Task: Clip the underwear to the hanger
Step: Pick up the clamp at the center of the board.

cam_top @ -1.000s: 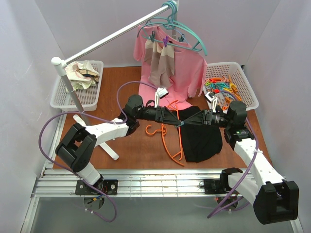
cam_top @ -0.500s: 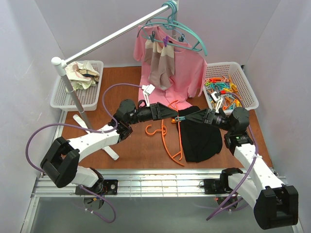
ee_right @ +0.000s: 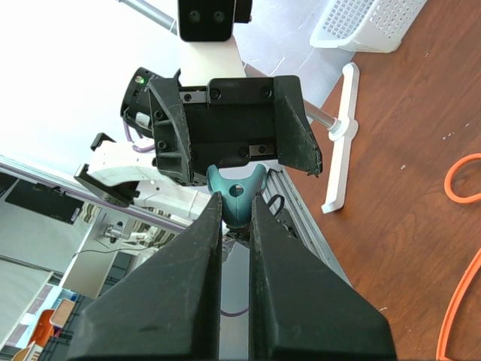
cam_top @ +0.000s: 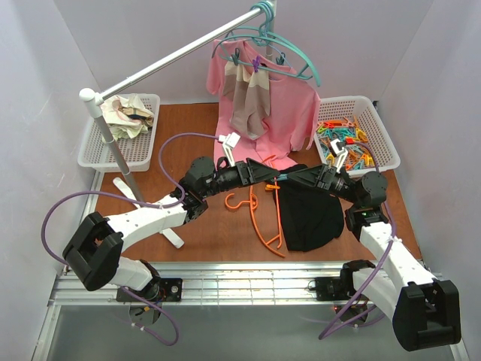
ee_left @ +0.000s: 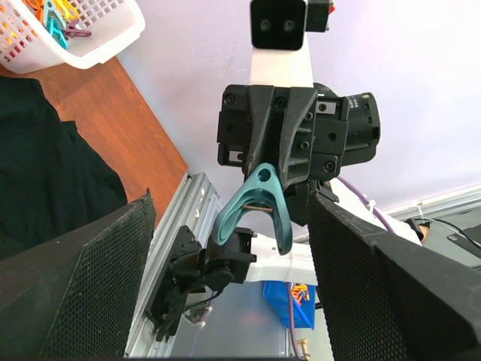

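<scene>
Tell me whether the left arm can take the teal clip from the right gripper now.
Probably yes: the left gripper is open and faces the teal clip pinched in the right gripper, with nothing between them.

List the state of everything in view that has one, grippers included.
left gripper, open, facing the teal peg, not gripping it.
right gripper, shut on the teal peg, above the table.
underwear, flat on the table, unclipped.
hanger, flat on the table beside the underwear, nothing clipped on.
pink shirt, hanging from the rail.
</scene>
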Robot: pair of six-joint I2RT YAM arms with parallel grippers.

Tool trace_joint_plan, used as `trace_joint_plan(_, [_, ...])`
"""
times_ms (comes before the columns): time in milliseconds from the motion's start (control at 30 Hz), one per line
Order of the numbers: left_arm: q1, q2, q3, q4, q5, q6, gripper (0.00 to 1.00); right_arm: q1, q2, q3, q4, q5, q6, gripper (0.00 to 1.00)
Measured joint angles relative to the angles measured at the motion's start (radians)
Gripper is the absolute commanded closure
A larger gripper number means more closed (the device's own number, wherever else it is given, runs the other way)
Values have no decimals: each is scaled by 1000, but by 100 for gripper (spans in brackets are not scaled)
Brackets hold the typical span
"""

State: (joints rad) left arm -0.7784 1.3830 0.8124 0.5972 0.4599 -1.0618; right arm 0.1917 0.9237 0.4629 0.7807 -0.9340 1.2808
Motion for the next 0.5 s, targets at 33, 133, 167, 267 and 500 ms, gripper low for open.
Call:
trace_joint_plan(33, [-2, 0, 0, 1, -3, 0, 29, 0, 2, -3, 6, 1, 3, 99])
trace_joint_plan(133, [-7, 0, 0, 2, -5, 0, 30, 2, 6, -3, 16, 5, 13, 99])
trace_joint_plan(167, [-9, 1, 1, 2, -5, 0, 31, 3, 6, -3, 18, 5, 15, 99])
trace_joint_plan(267, [-16, 4, 6, 3, -5, -1, 33, 6, 6, -3, 31, 10, 21, 99])
trace_joint_plan(500, [-27, 4, 15, 11, -3, -1, 46, 6, 6, -16, 42, 16, 21, 99])
